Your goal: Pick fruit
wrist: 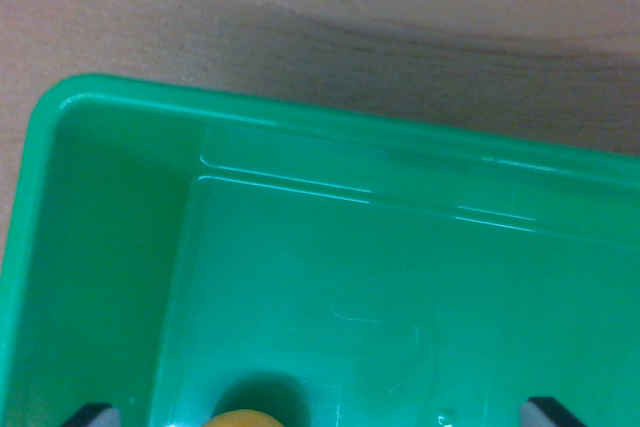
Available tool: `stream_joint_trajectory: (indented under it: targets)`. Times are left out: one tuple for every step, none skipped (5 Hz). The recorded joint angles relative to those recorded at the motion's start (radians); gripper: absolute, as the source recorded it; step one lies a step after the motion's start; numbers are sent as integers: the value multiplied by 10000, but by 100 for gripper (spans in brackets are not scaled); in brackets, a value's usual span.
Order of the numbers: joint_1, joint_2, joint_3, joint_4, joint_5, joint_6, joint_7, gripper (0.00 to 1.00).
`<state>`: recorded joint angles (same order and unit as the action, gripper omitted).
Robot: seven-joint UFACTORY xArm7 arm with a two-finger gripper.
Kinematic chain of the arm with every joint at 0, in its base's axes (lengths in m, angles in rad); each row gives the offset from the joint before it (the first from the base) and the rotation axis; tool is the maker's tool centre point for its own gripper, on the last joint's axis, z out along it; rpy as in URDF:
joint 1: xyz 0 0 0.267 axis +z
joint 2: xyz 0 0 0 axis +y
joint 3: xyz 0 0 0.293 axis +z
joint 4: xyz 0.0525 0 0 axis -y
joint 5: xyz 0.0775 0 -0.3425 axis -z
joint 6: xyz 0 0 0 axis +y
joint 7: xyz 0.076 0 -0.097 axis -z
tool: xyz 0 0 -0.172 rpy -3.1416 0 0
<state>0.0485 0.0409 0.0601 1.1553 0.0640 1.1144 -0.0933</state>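
Observation:
A yellow-orange fruit [245, 418] peeks in at the bottom edge of the wrist view, lying on the floor of a green plastic bin [120, 107]. Only its top shows. My gripper [322, 415] hangs over the bin, open. Its two dark fingertips, one [95, 415] at the wrist view's left and the other [550, 412] at the right, stand wide apart. The fruit lies between them, nearer the left one, and touches neither.
The bin's rounded corner and rim run across the top and down the wrist view's left. Its left wall rises close beside the left fingertip. A wooden tabletop [350, 17] lies beyond the rim.

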Motion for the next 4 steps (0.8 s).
stream_joint_trajectory:
  targets:
    - [0, 0, 0, 0, 0, 0, 0, 0]
    - [70, 133, 76, -425, -25, -465, -52, 0]
    - [70, 133, 76, -425, -25, -465, -52, 0]
    - [140, 265, 151, -845, -50, -925, -103, 0]
